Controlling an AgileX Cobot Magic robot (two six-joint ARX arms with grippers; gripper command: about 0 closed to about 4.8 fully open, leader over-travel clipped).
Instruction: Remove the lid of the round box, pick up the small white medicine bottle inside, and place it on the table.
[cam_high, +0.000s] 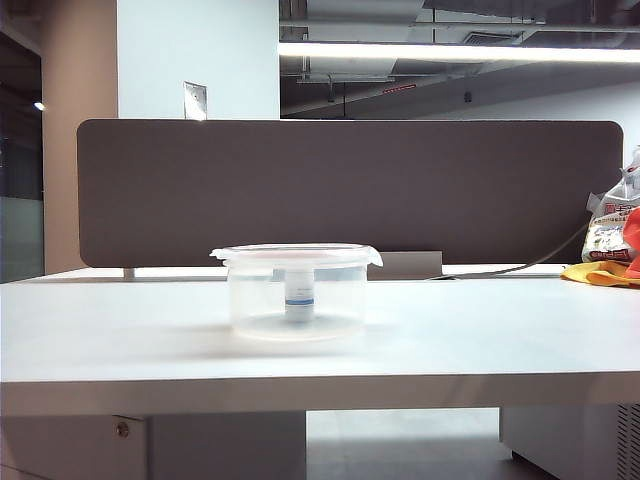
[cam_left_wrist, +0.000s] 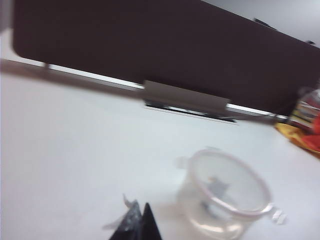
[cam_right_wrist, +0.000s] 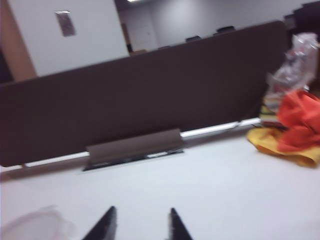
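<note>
The clear round box (cam_high: 250, 302) stands mid-table (cam_high: 480, 340) with its translucent lid (cam_high: 296, 254) resting on top. Inside it the small white medicine bottle (cam_high: 299, 293) stands upright. Neither gripper shows in the exterior view. In the left wrist view my left gripper (cam_left_wrist: 140, 214) is shut, tips together above the bare table and short of the box (cam_left_wrist: 200, 220). The lid (cam_left_wrist: 227, 182) covers the box, and what lies under it is only a blur. My right gripper (cam_right_wrist: 142, 212) is open with nothing between its fingers. The lid's edge (cam_right_wrist: 30, 227) shows off to one side of it.
A dark partition panel (cam_high: 350, 190) runs along the table's back edge, with a grey bracket (cam_left_wrist: 185, 99) at its foot. A yellow and orange cloth (cam_high: 605, 272) and a plastic bag (cam_high: 612, 225) lie at the back right. A cable (cam_high: 510, 268) trails there.
</note>
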